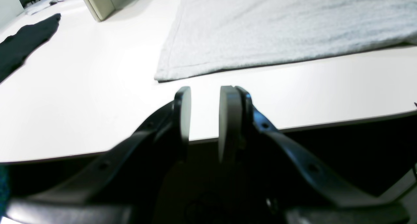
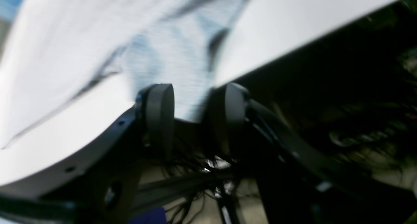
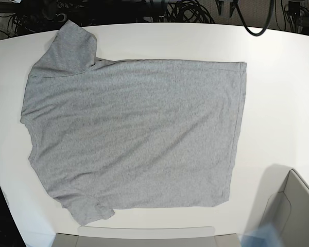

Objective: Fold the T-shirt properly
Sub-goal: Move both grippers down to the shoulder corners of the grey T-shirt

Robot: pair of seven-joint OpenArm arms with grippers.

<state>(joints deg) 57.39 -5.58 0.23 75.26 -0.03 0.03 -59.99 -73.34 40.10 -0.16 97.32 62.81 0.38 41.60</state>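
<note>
The heather-grey T-shirt [image 3: 134, 128] lies spread flat on the white table [image 3: 278, 103], plain side up, with the neck at the left and the hem at the right. My left gripper's fingertips show at the top edge of the base view. In the left wrist view my left gripper [image 1: 205, 93] hovers over the table's edge, just short of the T-shirt's [image 1: 277, 28] corner, its jaws a little apart with nothing between them. The right wrist view is blurred. My right gripper [image 2: 197, 93] has its jaws half open at the table edge, and T-shirt [image 2: 81, 38] fabric shows in the gap.
A dark cloth [image 1: 22, 41] lies on the table to the left, far from the left gripper, with a beige box [image 1: 101, 2] behind it. Grey housings stand at the bottom [image 3: 144, 237] and bottom right [image 3: 293, 206] of the base view. Cables hang beyond the table's far edge.
</note>
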